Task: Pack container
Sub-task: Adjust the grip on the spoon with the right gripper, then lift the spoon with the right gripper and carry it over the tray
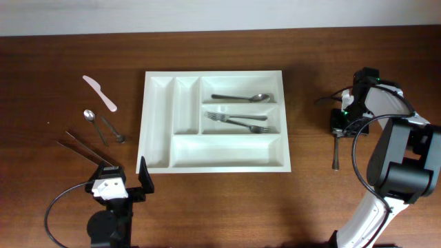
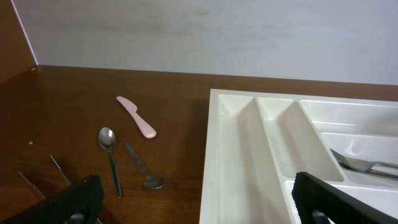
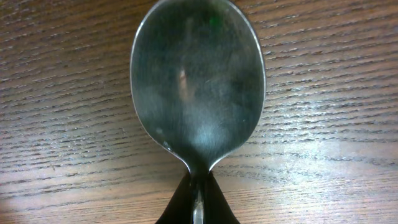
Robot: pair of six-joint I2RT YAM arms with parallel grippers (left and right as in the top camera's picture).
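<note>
Right of the container point(image 1: 227, 150), right pincer point(image 1: 337, 127) lowered to the desk point(image 1: 310, 200), pinching one spoon point(image 3: 198, 81), left pincer point(image 1: 118, 180) spread, inside the container two forks point(image 1: 236, 118), one other spoon point(image 1: 241, 98)

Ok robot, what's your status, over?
Left gripper open, empty. Right gripper shut on spoon, down on table right of tray. Tray holds packed spoon, two forks. Nothing in the way.
</note>
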